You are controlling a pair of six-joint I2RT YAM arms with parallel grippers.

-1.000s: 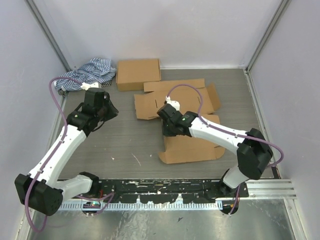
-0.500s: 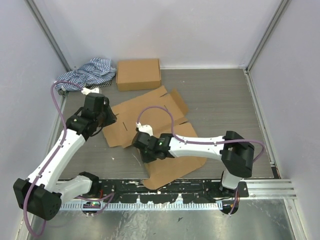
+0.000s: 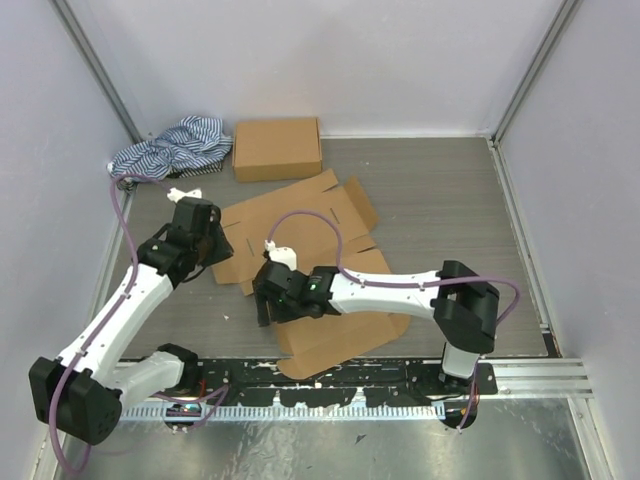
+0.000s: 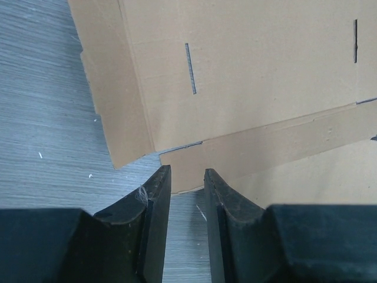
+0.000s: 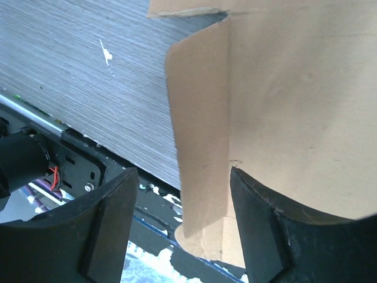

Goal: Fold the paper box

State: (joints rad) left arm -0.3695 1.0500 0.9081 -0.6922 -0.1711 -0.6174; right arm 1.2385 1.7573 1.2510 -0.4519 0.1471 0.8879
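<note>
Matt brown cardboard sheet (image 4: 265, 76), woodgrain table (image 3: 450, 200)

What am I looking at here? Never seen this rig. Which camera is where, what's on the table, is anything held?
These are two robot arms bolted at the near edge of a table, each ending in a two-finger gripper. The wide picture comes from a fixed camera above and behind them. The other two come from a camera on each wrist, looking past its own fingers.

On the table lie a flat cardboard box blank, a folded box at the back, and a striped cloth in the back left corner.

The left gripper sits at the blank's left edge, jaws narrowly apart. The right gripper is over the blank's near flap, jaws wide. Nothing looks held.
</note>
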